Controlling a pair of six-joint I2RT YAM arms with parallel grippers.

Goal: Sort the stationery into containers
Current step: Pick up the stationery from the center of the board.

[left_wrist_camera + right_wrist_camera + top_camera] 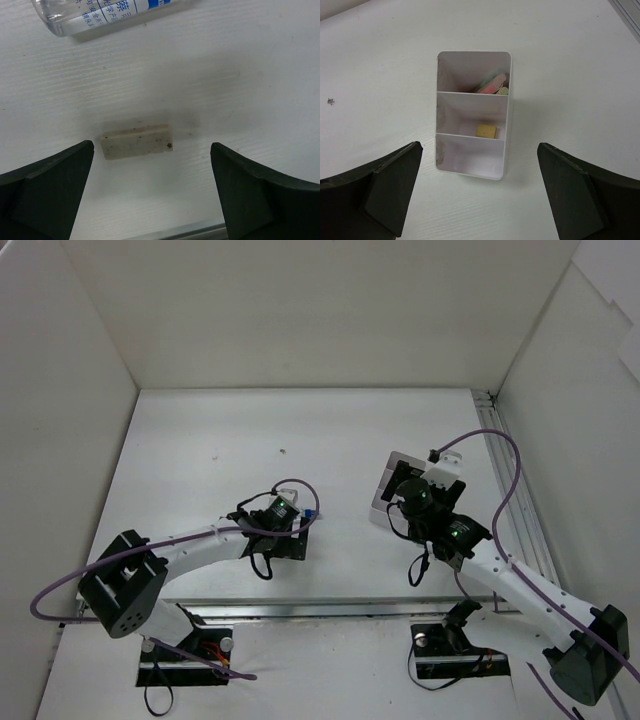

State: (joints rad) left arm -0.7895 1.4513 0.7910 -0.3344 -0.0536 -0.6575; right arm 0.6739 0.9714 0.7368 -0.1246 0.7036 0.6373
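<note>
A beige eraser block point(136, 141) lies flat on the white table, between and just ahead of the fingertips of my open left gripper point(151, 148), apart from both. Beyond it lies a clear tube point(100, 12) with blue print, its blue end point(315, 512) showing from above. My right gripper point(480, 146) hovers open over the white three-compartment container point(440, 115). The middle compartment holds a yellowish eraser point(486, 131). Small pastel pieces point(492, 84) lean in the far compartment. The near compartment looks empty. From above, my right gripper point(415, 495) hides most of the container point(385, 483).
An aluminium rail point(350, 608) runs along the near table edge, just behind my left fingers point(50, 190). Another rail point(510, 470) lines the right side. White walls enclose the table on three sides. A small dark speck point(330, 101) marks the table left of the container.
</note>
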